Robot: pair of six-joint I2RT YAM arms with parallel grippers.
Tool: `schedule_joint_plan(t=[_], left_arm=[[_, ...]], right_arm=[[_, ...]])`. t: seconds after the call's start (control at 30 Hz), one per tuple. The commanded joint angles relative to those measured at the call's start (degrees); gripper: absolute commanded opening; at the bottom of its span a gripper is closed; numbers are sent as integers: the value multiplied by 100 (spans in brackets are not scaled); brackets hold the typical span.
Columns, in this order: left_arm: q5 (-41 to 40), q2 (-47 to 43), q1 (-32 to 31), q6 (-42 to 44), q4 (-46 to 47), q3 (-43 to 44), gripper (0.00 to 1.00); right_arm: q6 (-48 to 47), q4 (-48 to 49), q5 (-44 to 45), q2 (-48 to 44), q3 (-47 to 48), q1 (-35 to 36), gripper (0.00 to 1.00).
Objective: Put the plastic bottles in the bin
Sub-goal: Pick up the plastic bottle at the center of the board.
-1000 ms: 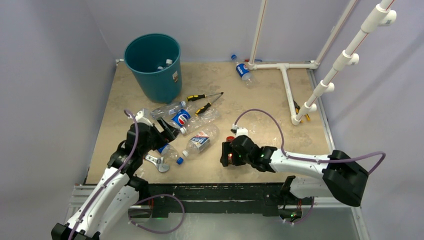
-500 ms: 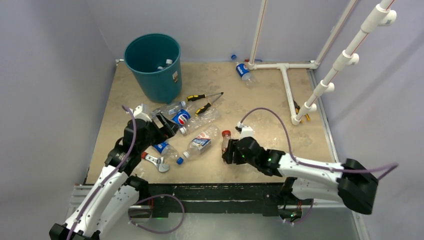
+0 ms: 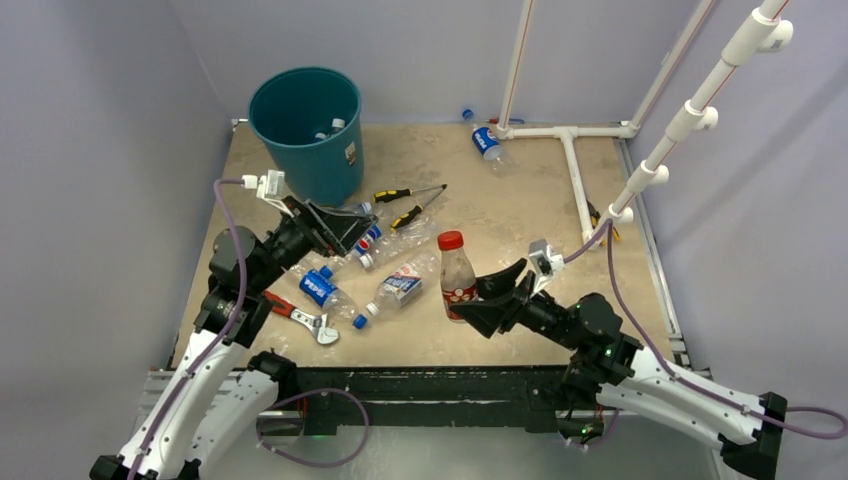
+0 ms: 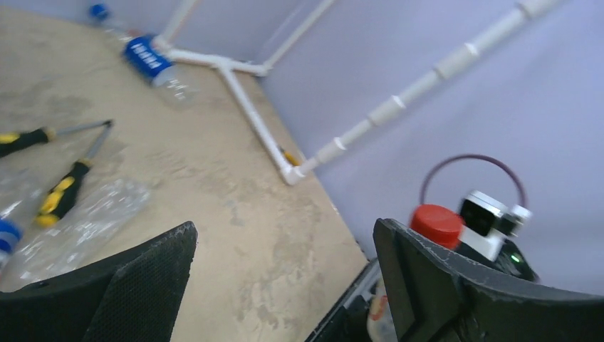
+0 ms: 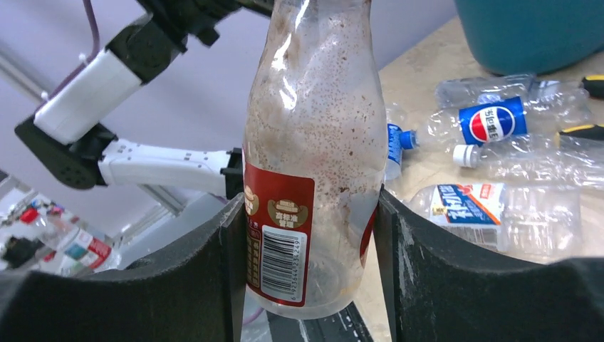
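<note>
The teal bin (image 3: 305, 130) stands at the far left with bottles inside. My right gripper (image 3: 482, 297) is shut on a red-capped, red-labelled bottle (image 3: 458, 275), held upright above the table; in the right wrist view the bottle (image 5: 313, 157) sits between both fingers (image 5: 192, 278). My left gripper (image 3: 335, 222) is open and empty, raised over a cluster of lying bottles: two Pepsi ones (image 3: 322, 288) (image 3: 365, 238) and one with a white and blue label (image 3: 400, 285). The left wrist view shows its spread fingers (image 4: 107, 285). Another Pepsi bottle (image 3: 487, 142) lies at the far edge.
Two yellow-and-black screwdrivers (image 3: 410, 192) lie right of the bin. A red-handled wrench (image 3: 305, 320) lies near the left arm. A white pipe frame (image 3: 575, 170) runs along the far right of the table and rises up the right wall.
My right gripper has lifted the red-capped bottle off the table and turned it upright while the arm drew back. My left gripper has risen and swung towards the bin.
</note>
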Motion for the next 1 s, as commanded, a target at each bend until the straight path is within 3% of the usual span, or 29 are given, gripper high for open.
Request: schedule_joint_plan(t=[0.0, 0.2, 0.37, 0.63, 0.97], left_arm=[[1877, 261, -1, 115, 1812, 435, 95], [2647, 895, -312, -41, 2355, 537, 95], [2022, 1183, -1356, 676, 1800, 724, 95], [1816, 1255, -1512, 723, 1775, 588, 94], [1759, 1557, -1768, 338, 2471, 415, 73]], right_arm=[[-427, 778, -652, 383, 13, 24, 47], [-542, 1677, -736, 1075, 33, 24, 45], [-581, 2289, -640, 1532, 132, 24, 43], [-613, 2692, -369, 1656, 172, 32, 41], [-417, 3150, -439, 1986, 59, 41, 41]])
